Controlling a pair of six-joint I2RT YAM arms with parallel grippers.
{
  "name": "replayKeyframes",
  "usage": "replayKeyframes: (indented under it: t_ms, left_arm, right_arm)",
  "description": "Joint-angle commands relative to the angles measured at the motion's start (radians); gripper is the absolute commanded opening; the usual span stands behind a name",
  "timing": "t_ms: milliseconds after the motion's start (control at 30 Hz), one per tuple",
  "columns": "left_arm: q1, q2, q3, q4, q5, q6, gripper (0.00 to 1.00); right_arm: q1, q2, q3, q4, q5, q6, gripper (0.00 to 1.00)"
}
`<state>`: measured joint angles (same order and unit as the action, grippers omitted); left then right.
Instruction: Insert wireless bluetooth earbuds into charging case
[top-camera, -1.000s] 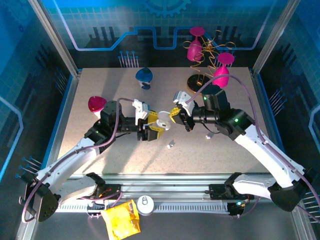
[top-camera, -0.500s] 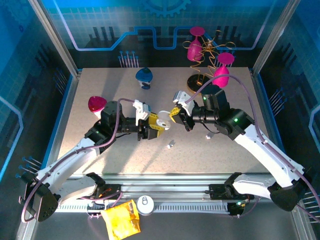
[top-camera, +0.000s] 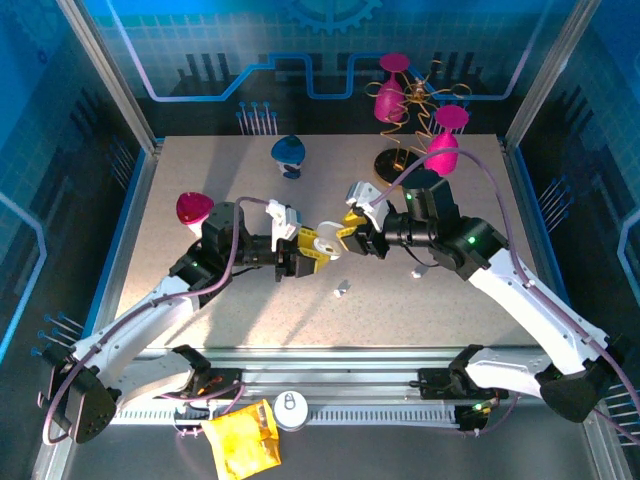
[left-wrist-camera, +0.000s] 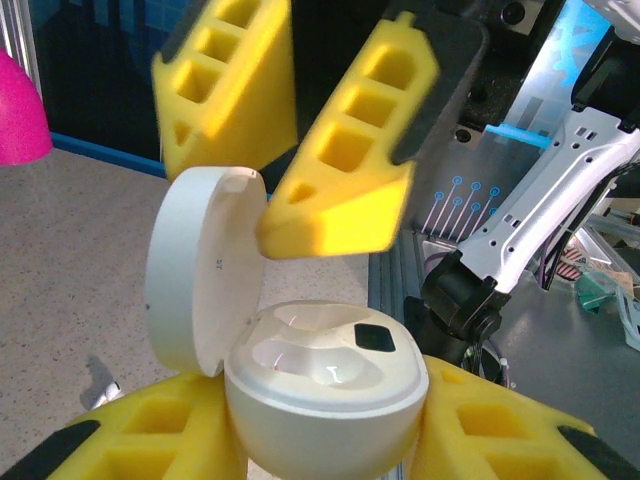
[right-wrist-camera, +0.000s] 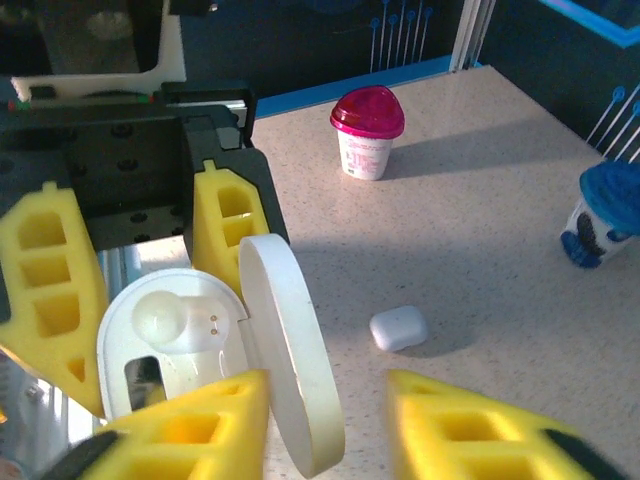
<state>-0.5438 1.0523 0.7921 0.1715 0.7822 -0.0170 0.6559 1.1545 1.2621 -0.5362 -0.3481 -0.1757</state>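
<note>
Left end effector (top-camera: 308, 256) pinches the open, empty case (left-wrist-camera: 325, 385); right end effector (right-wrist-camera: 325, 410), spread just beside it, has a loose earbud (right-wrist-camera: 398, 327) dead ahead on the bench (right-wrist-camera: 480, 220), nearer it.

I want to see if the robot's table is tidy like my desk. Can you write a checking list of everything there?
Surface: speckled beige tabletop, nothing spilled seen.
Job's things: glossy white hinged charging case, lid open; no earbud seated inside; small white rounded piece loose on the tabletop.
Clutter: pink-lidded cup, blue-capped pot, wire stand with magenta pieces, yellow packet by the front rail.
Grippers: left gripper shut on the case; right gripper open beside the lid.
Cables: purple cable looping over the right arm, no snag seen.
Surroundings: blue-lit wall panels.
</note>
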Motion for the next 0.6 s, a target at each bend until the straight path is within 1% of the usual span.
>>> replayKeyframes:
  t_ms: [0,100,200,400,500,567]
  left_arm:
    - [-0.008,-0.008,-0.004,0.052,0.014,0.021,0.38]
    - [-0.008,-0.008,-0.016,0.074,0.009,0.017,0.38]
    - [-0.007,-0.008,-0.029,0.103,0.0,0.013,0.38]
    - [-0.008,-0.003,-0.052,0.17,-0.012,-0.005,0.38]
    - [-0.008,0.003,-0.071,0.226,-0.022,-0.018,0.38]
    - [-0.007,0.013,-0.081,0.258,-0.023,-0.026,0.38]
  right_arm:
    - [0.01,-0.032,0.003,0.036,-0.025,0.013,0.46]
    - [-0.001,-0.063,-0.012,0.07,-0.06,0.035,0.58]
    - [-0.026,-0.1,-0.034,0.121,-0.108,0.073,0.63]
    - [-0.103,-0.163,-0.069,0.22,-0.191,0.175,0.69]
    - [-0.167,-0.194,-0.103,0.297,-0.203,0.266,0.71]
    - [-0.215,-0.217,-0.133,0.352,-0.187,0.337,0.71]
